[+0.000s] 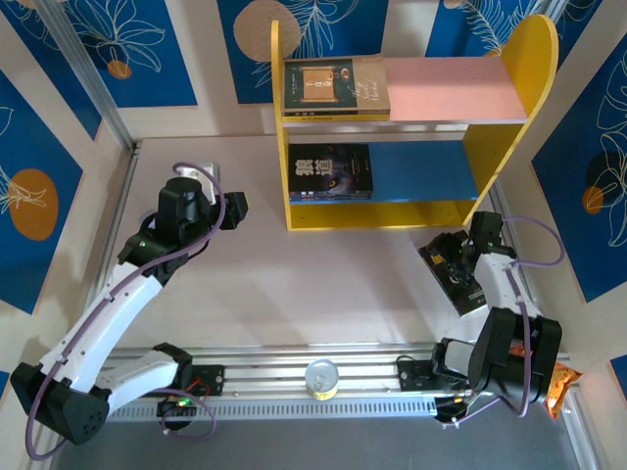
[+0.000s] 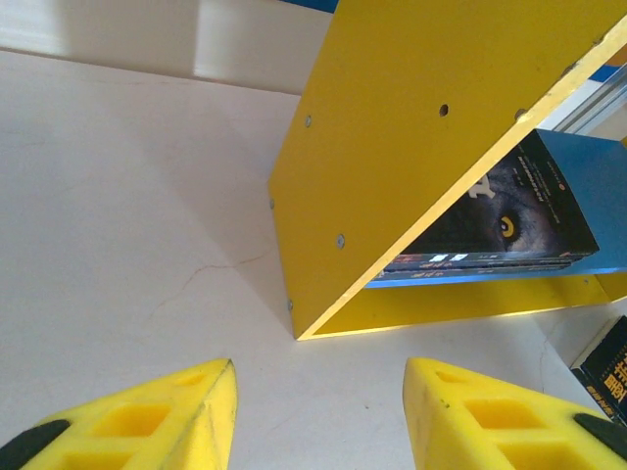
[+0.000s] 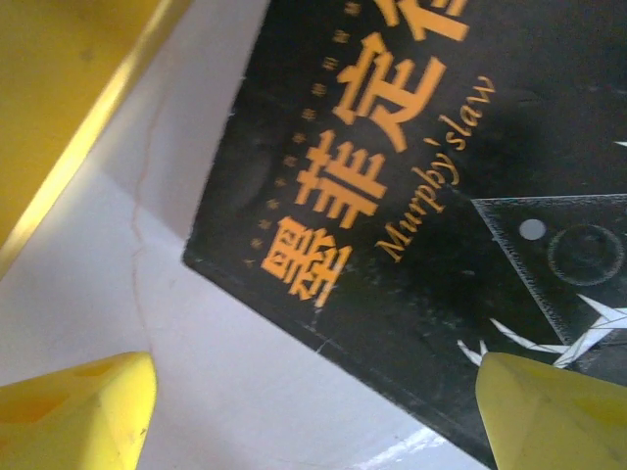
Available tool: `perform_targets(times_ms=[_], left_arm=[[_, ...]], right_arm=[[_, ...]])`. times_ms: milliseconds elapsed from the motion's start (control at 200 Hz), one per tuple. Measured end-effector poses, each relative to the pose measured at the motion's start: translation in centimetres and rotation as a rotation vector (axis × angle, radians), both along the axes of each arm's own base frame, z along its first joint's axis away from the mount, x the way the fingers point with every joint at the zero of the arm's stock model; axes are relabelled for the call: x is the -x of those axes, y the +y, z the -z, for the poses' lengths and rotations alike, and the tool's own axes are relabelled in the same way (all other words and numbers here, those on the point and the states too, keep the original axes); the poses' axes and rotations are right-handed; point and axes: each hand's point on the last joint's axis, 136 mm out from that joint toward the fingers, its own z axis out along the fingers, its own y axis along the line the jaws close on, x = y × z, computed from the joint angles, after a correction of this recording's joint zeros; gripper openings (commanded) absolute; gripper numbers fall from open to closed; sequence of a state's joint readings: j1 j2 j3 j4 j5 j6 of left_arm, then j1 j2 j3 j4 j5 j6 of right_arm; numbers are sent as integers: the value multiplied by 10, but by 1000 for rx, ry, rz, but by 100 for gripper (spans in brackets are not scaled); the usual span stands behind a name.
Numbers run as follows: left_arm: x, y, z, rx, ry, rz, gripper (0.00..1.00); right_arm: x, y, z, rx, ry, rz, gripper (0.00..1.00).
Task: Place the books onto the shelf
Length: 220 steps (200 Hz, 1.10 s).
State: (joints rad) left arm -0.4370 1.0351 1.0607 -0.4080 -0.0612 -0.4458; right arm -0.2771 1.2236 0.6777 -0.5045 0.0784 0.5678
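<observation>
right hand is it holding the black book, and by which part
Nothing is held. The right hand is open over the black book, which lies on the table. The left hand is empty too.

The pale tabletop (image 1: 343, 284) carried the shelf (image 1: 534, 69) at its far side, right of centre. A tan book (image 1: 333, 86) lay flat at the left end of its pink upper board, a wolf book (image 1: 330, 171) at the left of the blue lower board. A black book (image 3: 411, 196) lay on the tabletop near the shelf's right foot.
</observation>
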Motion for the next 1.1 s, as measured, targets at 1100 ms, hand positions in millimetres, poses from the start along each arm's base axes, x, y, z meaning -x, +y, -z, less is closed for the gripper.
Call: perform_targets(times_ms=[1100], left_arm=[[1,-1,0,-6,-1,12,47]], right_arm=[[-16,129,19,-325,107,-309,90]])
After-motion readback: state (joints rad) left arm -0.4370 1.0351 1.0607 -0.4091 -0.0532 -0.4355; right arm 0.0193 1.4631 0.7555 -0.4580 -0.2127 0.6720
